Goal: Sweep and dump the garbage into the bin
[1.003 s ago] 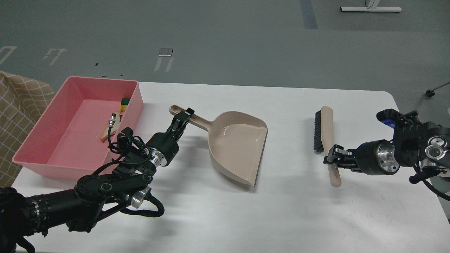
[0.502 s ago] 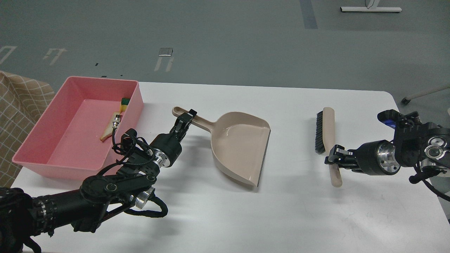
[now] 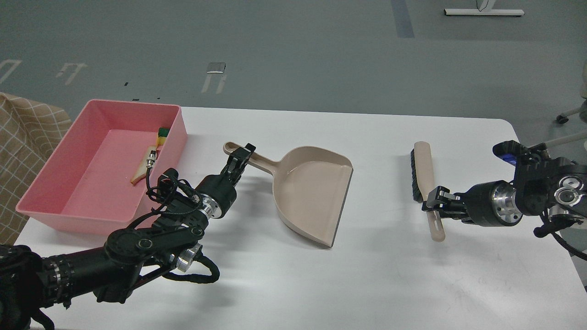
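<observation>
The pink bin point(image 3: 176, 137) stands at the table's left. In it lie the yellow sponge piece with green backing point(image 3: 162, 133) and the bread slice point(image 3: 137, 175), partly behind my left arm's cable plug. My left gripper point(image 3: 239, 156) is shut on the handle of the beige dustpan point(image 3: 312, 192), which rests on the table just right of the bin, its mouth facing right. My right gripper point(image 3: 433, 204) is shut on the handle of the beige brush point(image 3: 424, 169), whose black bristles face left.
The white table point(image 3: 367, 284) has its far right corner near my right arm. A checked cloth point(image 3: 23, 137) hangs left of the bin. The floor beyond the table holds a chair base at the far right.
The dustpan has shifted slightly to the right in my left gripper. The brush has rolled in my right gripper, so less of its bristles show, and has moved a little left.
</observation>
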You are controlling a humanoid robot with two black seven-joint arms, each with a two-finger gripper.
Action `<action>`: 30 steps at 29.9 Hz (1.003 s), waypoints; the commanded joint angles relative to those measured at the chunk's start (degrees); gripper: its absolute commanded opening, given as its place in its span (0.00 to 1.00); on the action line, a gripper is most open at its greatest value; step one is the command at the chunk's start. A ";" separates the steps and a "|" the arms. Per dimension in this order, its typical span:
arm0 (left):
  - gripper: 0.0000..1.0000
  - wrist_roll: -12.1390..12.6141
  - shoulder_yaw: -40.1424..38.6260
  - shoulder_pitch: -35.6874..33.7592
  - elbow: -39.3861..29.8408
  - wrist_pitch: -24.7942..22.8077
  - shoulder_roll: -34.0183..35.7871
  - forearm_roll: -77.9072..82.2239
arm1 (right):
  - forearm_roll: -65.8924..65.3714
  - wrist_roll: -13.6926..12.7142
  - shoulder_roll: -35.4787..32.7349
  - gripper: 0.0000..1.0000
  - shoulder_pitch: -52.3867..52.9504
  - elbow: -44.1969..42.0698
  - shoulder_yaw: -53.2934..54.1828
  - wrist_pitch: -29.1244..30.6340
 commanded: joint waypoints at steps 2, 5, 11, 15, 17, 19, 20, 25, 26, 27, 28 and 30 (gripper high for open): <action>0.85 -0.49 -0.37 0.12 -0.17 0.00 -0.93 -0.12 | -0.09 0.00 0.07 0.78 -0.07 0.08 -0.02 0.00; 0.95 -0.67 -0.46 0.21 -0.35 0.00 -1.20 -0.21 | -0.09 0.00 -0.11 0.90 0.01 0.26 -0.02 0.00; 0.98 -0.31 -0.46 0.47 -1.40 0.00 -1.29 -0.12 | -0.09 -0.35 -0.81 0.96 0.28 0.70 -0.11 0.00; 0.98 -0.58 -0.46 0.91 -2.19 0.00 -1.11 -0.12 | -0.09 -0.53 -2.13 0.96 0.54 1.05 -0.02 0.00; 0.98 -0.49 -0.46 1.17 -2.63 0.00 -1.02 -0.12 | -0.09 -0.62 -2.31 0.96 1.07 1.14 -0.02 0.00; 0.98 -0.49 -0.37 1.26 -2.63 0.00 -1.11 -0.12 | -0.09 -0.70 -2.83 0.96 1.24 1.14 -0.02 0.00; 0.98 -0.23 -0.37 1.44 -2.63 0.00 -1.11 -0.12 | -0.09 -1.05 -3.27 0.96 1.68 1.22 -0.02 0.00; 0.98 -0.31 -0.37 2.23 -4.13 0.00 -0.59 -0.12 | -0.09 -1.58 -4.59 0.97 3.09 2.63 0.07 0.00; 0.98 -0.40 -0.37 2.58 -5.09 0.00 -0.06 -0.12 | -0.09 -1.67 -5.20 0.96 3.61 3.24 0.07 0.00; 0.98 -0.40 -0.37 2.84 -5.53 0.00 0.12 -0.12 | -0.09 -1.67 -5.38 0.96 3.79 3.42 0.07 0.00; 0.98 -0.40 -0.37 2.93 -6.49 0.00 0.55 -0.12 | -0.09 -1.67 -5.73 0.96 3.97 3.77 0.07 0.00; 0.98 -0.40 -0.28 3.20 -7.82 0.00 1.61 -0.12 | -0.09 -1.67 -6.26 0.96 4.14 4.21 0.07 0.00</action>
